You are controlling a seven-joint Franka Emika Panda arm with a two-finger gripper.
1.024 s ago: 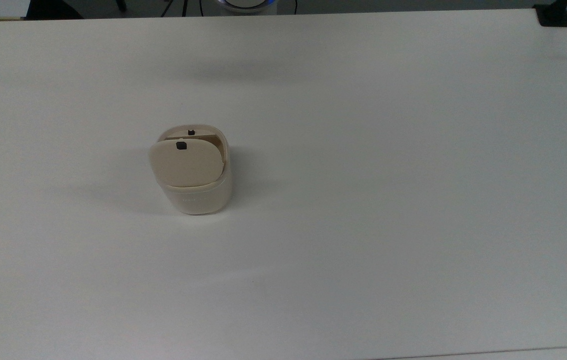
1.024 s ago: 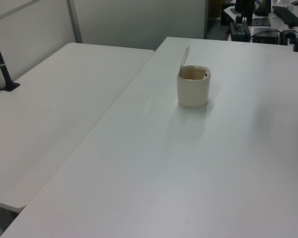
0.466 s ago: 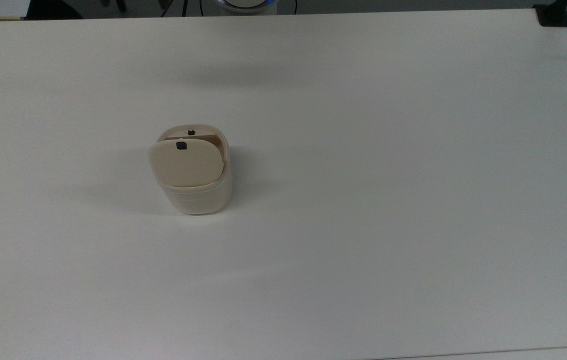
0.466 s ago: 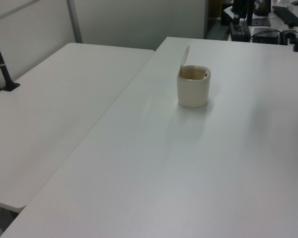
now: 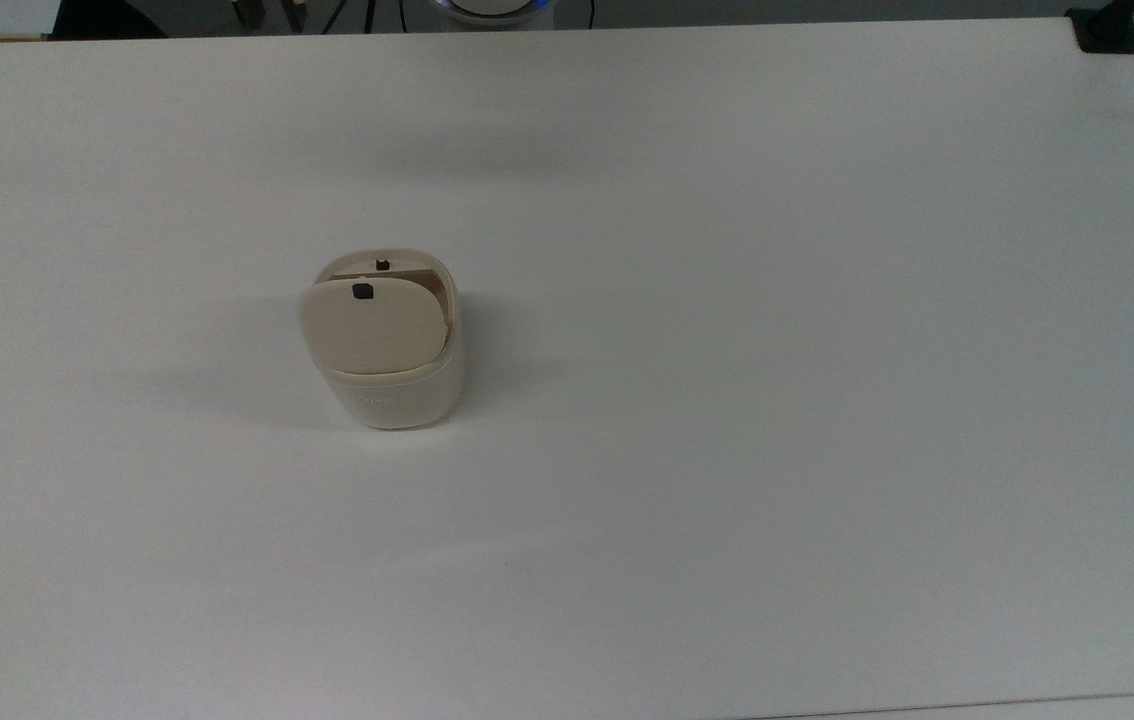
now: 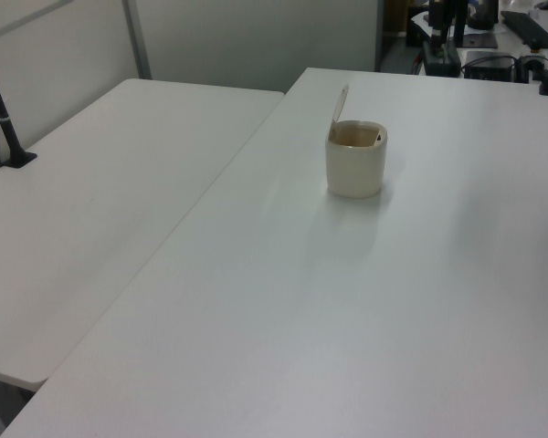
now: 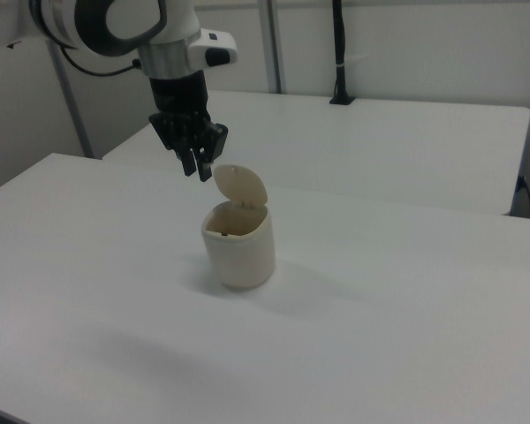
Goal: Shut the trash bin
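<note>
One cream trash bin (image 5: 397, 395), lid (image 5: 372, 325) raised

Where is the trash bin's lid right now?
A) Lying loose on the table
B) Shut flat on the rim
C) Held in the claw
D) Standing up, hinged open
D: in the right view the lid stands raised above the trash bin, whose open mouth shows, while the claw hovers beside the lid at the right view's left.

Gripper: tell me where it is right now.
In the right view the gripper hangs above the white table, at the upper left of the trash bin, its fingertips close beside the raised lid.
</note>
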